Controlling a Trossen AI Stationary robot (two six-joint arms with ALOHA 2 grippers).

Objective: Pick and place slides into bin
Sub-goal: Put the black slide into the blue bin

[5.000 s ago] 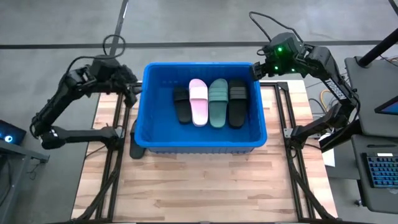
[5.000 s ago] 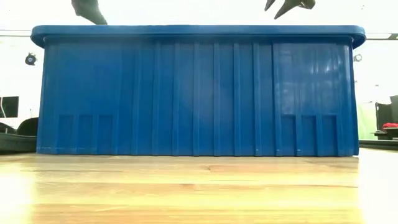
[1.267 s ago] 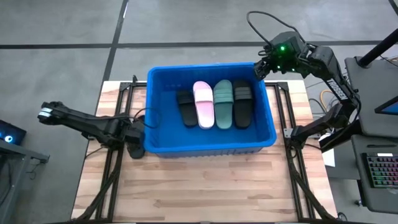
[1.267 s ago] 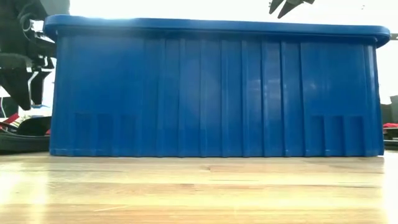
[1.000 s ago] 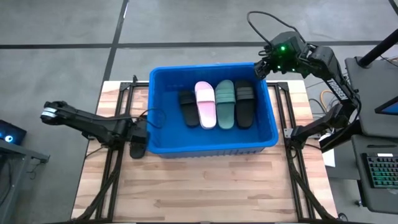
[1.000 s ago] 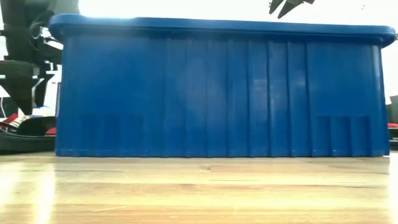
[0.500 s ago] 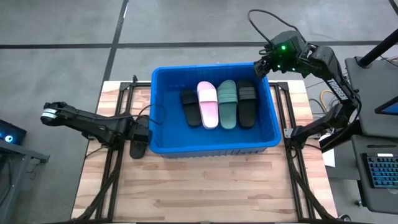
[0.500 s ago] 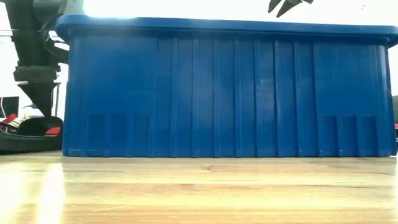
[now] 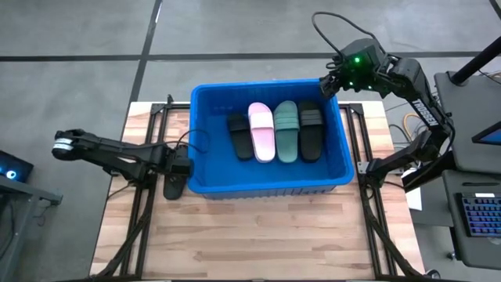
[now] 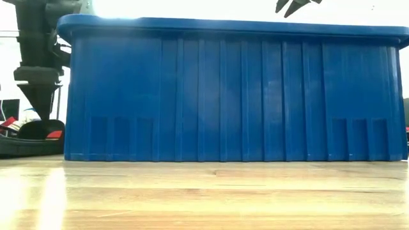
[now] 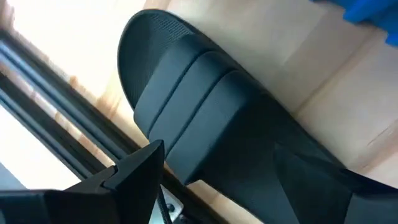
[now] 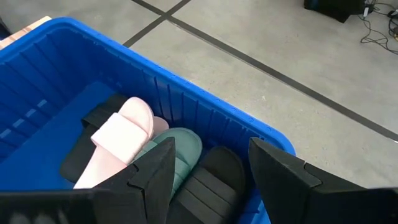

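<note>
Slides: four lie side by side in the bin [image 9: 270, 177] at table centre. In the high view, from 9 toward 3 o'clock: black slide [image 9: 239, 135], pink slide [image 9: 262, 131], green slide [image 9: 287, 131], second black slide [image 9: 310, 129]. Fifth slide [image 9: 173, 186], black, sits on the table [image 9: 258, 235] just outside the bin's 9 o'clock wall. Left gripper [image 9: 181, 166] low over this fifth slide, fingers spread wide, not closed on it; the left wrist view is filled by the sandal's strap. Right gripper [image 9: 327, 84] hangs above the bin's 1 o'clock corner, jaws apart, holding nothing.
</note>
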